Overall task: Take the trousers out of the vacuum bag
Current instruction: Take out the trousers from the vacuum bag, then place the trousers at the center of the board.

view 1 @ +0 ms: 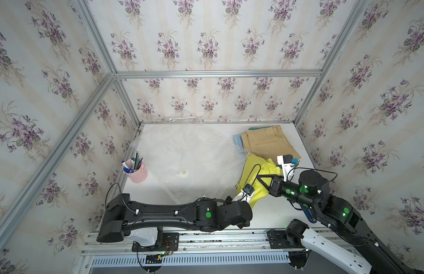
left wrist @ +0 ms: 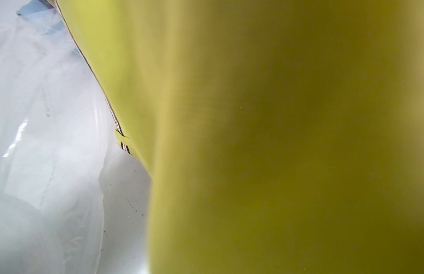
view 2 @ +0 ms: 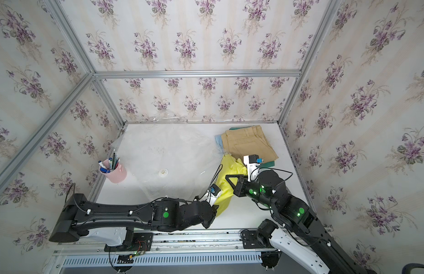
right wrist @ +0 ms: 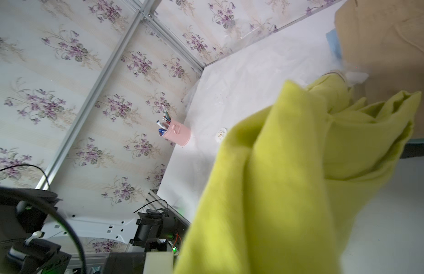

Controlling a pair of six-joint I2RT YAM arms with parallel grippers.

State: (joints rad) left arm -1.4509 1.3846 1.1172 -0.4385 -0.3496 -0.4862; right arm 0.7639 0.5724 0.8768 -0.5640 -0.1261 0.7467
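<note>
Nearest, the left gripper (view 1: 242,196) is buried under the near end of the yellow trousers (view 1: 262,189), so I cannot tell whether its jaws are apart or together. Just beyond, the right gripper (view 1: 259,177) looks clamped on a bunched fold of the same cloth, holding it up off the table (view 1: 147,194). The vacuum bag (view 1: 182,151) lies flat and seemingly empty across the left and middle. The yellow pair sits at its right edge. Far right, the tan trousers (view 1: 265,142) top a stack of other pairs.

If the yellow pair's far tip is caught in the bag's mouth (I cannot tell), a pull could drag the bag along and jostle the pink cup (view 1: 136,174) beside its left edge. A thin pinch of cloth could also slip free.

The left wrist view is nearly all yellow and shows no fingers, only the striped waistband (left wrist: 122,140) against plastic. The right wrist view alone shows crinkled plastic at the far tip. Only the top views show both arms.
</note>
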